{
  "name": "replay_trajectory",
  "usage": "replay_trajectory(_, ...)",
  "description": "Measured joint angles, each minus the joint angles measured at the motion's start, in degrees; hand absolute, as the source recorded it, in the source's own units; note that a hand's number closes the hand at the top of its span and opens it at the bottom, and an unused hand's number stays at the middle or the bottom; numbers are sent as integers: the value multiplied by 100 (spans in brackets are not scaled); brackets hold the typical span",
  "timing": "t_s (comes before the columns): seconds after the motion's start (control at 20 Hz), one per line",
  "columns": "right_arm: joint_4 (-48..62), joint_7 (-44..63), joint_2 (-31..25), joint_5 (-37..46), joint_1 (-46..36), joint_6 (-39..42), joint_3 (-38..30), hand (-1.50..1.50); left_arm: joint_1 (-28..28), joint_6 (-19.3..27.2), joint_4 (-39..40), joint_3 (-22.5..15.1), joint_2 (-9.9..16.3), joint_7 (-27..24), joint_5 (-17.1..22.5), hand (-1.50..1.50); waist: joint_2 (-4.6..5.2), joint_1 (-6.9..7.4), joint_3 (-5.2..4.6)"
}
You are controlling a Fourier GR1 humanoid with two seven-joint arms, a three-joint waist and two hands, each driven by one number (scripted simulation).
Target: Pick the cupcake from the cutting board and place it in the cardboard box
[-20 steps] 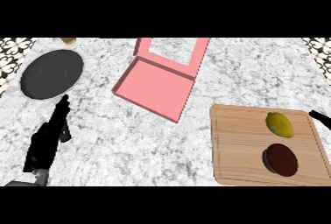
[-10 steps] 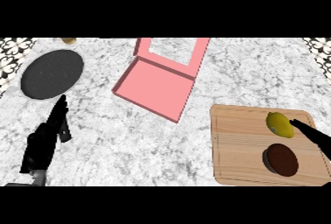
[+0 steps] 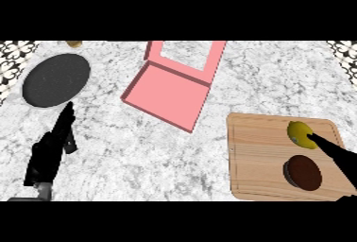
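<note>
Head view, right hand (image 3: 336, 155) over cutting board (image 3: 258, 151) edge

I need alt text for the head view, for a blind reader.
The robot's right hand reaches over a wooden cutting board holding a brown cupcake and a yellow lemon. An open pink box lies beyond; the left hand rests near a dark round plate.

Bright, even light, faint shadows, no glare, no blur

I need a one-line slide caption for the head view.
Right hand reaches over the wooden cutting board with brown cupcake and yellow lemon; pink box waits open.
</note>
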Motion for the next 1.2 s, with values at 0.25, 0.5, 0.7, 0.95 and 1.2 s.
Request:
replay_trajectory(0.25,20,-54,418,390,-7,119,-81,-150,32,-53,-137,52,-212,123,-237,0,0,3,0)
replay_trajectory(0.5,286,-374,716,767,28,160,-263,-150,-59,-165,3,188,-394,80,-415,0,1,-1,0)
replay_trajectory(0.7,397,-480,1060,1092,52,112,-239,-150,-59,-326,-129,349,-417,172,-463,0,0,2,0)
replay_trajectory(0.95,653,-669,1253,1314,-110,210,-422,-150,61,-430,-160,431,-553,105,-604,0,-3,7,-4)
replay_trajectory(1.2,675,-758,1491,1617,-73,249,-447,-150,35,-509,-120,536,-676,95,-737,0,-8,2,-12)
